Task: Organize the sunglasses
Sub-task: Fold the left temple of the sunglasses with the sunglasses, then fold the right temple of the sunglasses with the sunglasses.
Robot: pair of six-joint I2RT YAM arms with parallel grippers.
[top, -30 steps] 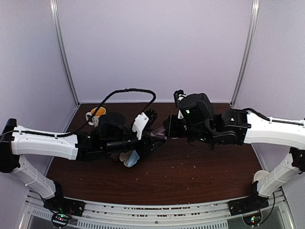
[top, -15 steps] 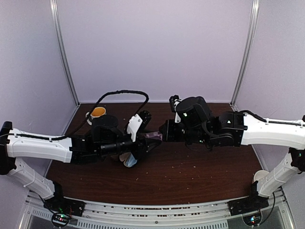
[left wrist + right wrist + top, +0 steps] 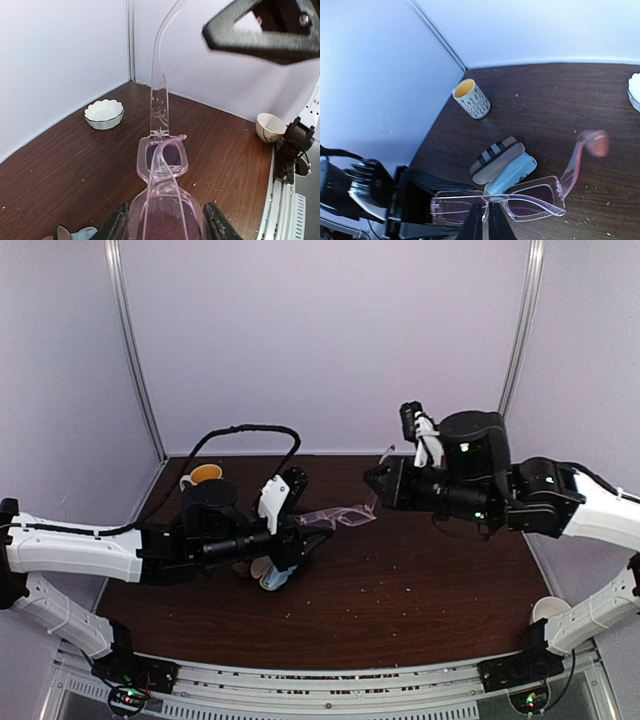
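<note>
Glasses (image 3: 162,162) with a thin pink frame are pinched at one lens between the left fingers (image 3: 116,226) and held above the surface (image 3: 65,170), the other lens pointing straight out from the fingertips. One side arm lies folded across the lenses. The other stands unfolded, reaching up and away towards the right fingers (image 3: 476,224), which are apart from it, drawn almost together on nothing. From the right fingers the glasses hang just past the tips, with a striped case (image 3: 496,152) farther out and a yellow-lined cup (image 3: 471,98) beyond that.
</note>
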